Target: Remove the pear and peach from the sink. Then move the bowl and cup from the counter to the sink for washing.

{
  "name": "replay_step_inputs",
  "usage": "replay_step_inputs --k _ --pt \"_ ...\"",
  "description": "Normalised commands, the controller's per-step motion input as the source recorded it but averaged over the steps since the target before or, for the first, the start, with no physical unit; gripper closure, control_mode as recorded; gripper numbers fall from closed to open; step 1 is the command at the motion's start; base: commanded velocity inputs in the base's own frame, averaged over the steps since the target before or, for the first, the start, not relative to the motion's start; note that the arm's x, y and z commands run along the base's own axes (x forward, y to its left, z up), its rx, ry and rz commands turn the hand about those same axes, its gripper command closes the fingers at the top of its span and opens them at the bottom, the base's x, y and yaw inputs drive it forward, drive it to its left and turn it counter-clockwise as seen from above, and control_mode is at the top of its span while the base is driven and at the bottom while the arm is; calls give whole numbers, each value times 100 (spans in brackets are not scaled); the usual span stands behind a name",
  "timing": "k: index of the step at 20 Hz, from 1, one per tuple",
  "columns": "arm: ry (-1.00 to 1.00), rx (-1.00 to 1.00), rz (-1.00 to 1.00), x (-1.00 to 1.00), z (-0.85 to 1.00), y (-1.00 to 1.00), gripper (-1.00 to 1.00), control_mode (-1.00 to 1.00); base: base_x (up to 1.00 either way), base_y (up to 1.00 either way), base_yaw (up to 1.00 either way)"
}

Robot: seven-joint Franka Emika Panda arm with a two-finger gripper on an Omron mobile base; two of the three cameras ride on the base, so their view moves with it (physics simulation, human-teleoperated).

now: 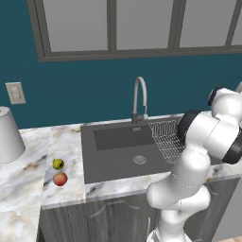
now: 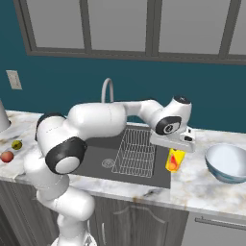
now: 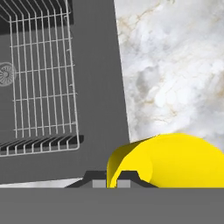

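Note:
The yellow cup [image 2: 174, 160] with its red mark hangs under my gripper [image 2: 175, 150], just right of the sink's [image 2: 97, 154] right rim. In the hand view the cup [image 3: 175, 159] lies large at the bottom, its rim pinched at my gripper [image 3: 113, 181], which is shut on it. The pale bluish bowl [image 2: 227, 162] rests on the counter [image 2: 197, 185] to the right of the cup. The pear [image 1: 58, 164] and the peach [image 1: 60, 179] sit on the counter left of the sink [image 1: 118, 163]; they also show as pear [image 2: 17, 144] and peach [image 2: 6, 156].
A wire rack [image 2: 137, 153] lies in the sink's right half, and the curved faucet [image 1: 139, 97] rises behind the basin. A large grey-white upturned conical vessel [image 1: 8, 134] stands at the far left. My arm reaches across over the sink.

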Motion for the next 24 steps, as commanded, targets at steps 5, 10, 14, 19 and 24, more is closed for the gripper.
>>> replay_step_inputs --k 5,10,14,19,24 --pt "-2 0 -1 -18 17 36 100 -100 0 0 0" --pt "-3 0 -1 -19 16 37 100 -100 0 0 0" --pt "-5 -2 0 -17 12 36 100 -100 0 0 0" --pt "-10 -8 0 -12 9 35 100 -100 0 0 0" --pt "-8 -8 0 -12 10 41 100 -100 0 0 0"
